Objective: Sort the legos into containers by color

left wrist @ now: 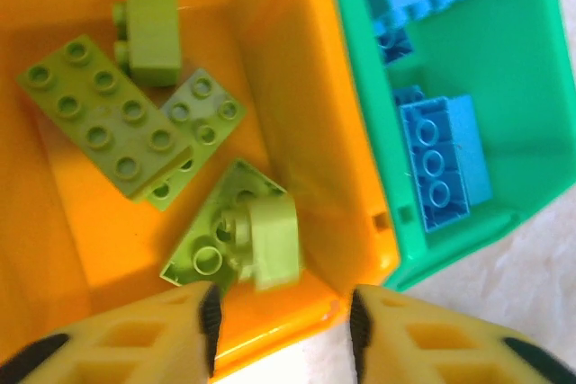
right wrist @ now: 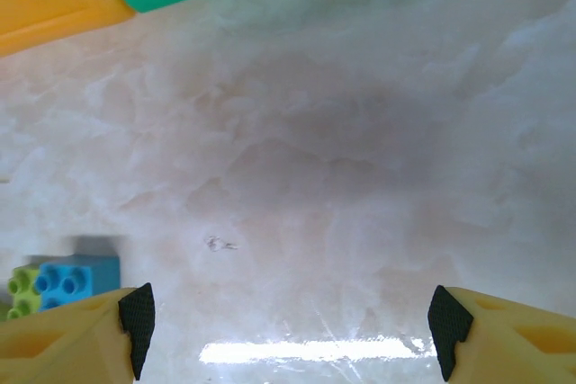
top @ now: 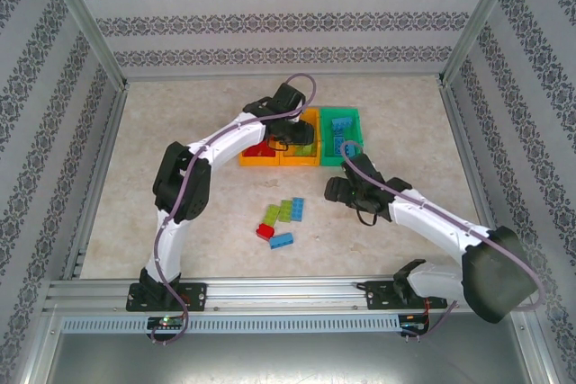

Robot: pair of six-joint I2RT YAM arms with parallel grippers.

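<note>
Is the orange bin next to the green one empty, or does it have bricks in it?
Not empty: the left wrist view shows several lime green bricks lying on the floor of the orange bin.

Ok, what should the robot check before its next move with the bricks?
1. Left gripper empty: ok, jaws apart, small lime green plastic brick beneath them inside the bin.
2. Middle orange plastic bin holds only lime green bricks: ok.
3. Green plastic bin holds only blue bricks: ok, as far as visible.
4. Right gripper open, empty: ok, above bare marbled table.
5. Table cleared: not ok; red plastic brick, blue plastic brick and others lie loose.
6. Left orange bin only red: cannot tell, left arm covers it.
</note>
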